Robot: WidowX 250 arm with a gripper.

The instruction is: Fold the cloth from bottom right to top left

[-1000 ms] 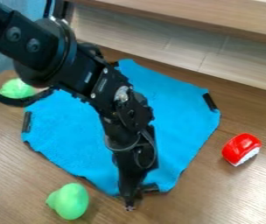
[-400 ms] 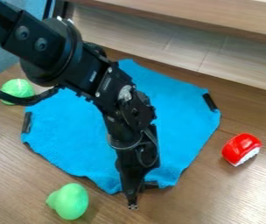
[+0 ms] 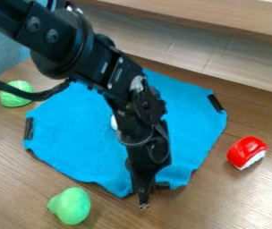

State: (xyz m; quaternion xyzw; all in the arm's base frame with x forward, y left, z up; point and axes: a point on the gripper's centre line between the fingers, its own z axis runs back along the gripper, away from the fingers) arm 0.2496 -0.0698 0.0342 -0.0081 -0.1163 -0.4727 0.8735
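The gripper (image 3: 144,206) points down at the cloth's near corner, at the bottom centre of the camera view. Its fingers are together on the cloth's edge, with the tips sticking out slightly past it over the table. The blue cloth (image 3: 78,141) lies mostly flat and spread out, its near edge a little rumpled around the gripper. Dark clips show on its left side, at its right corner and beside the gripper. The arm covers the middle of the cloth.
A green pear-shaped toy (image 3: 70,205) lies at the lower left, and a light green ball-like toy (image 3: 16,93) at the upper left. To the right is a red and white toy (image 3: 246,152). A wooden ledge (image 3: 198,20) runs along the back.
The gripper has moved a little to the right and slightly up in the view. The cloth's near edge has shifted right and bunched a little with it.
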